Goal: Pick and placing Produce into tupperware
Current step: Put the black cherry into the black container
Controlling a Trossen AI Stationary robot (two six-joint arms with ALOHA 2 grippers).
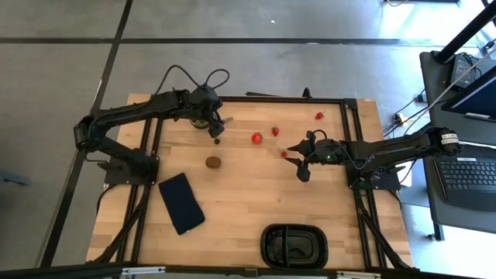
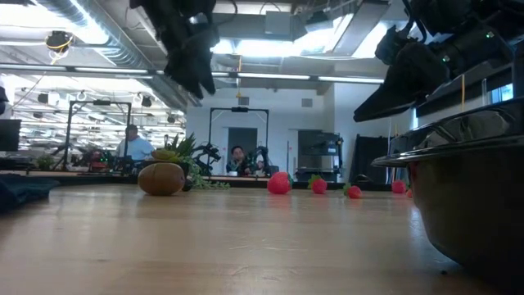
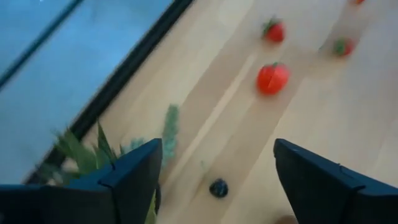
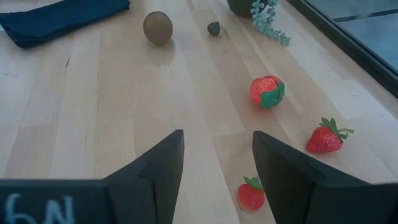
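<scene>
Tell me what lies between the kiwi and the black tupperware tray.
In the high view, only bare wooden table lies between the kiwi and the tupperware; the navy slab sits off to the side of that line.

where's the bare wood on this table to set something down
Widest bare patch: between the brown oval kiwi, the flat navy slab and the black plastic compartment tray. The corner right of the tray is bare too. It is crowded along the far edge: red strawberries, spiky potted plant, both pincers.
</scene>
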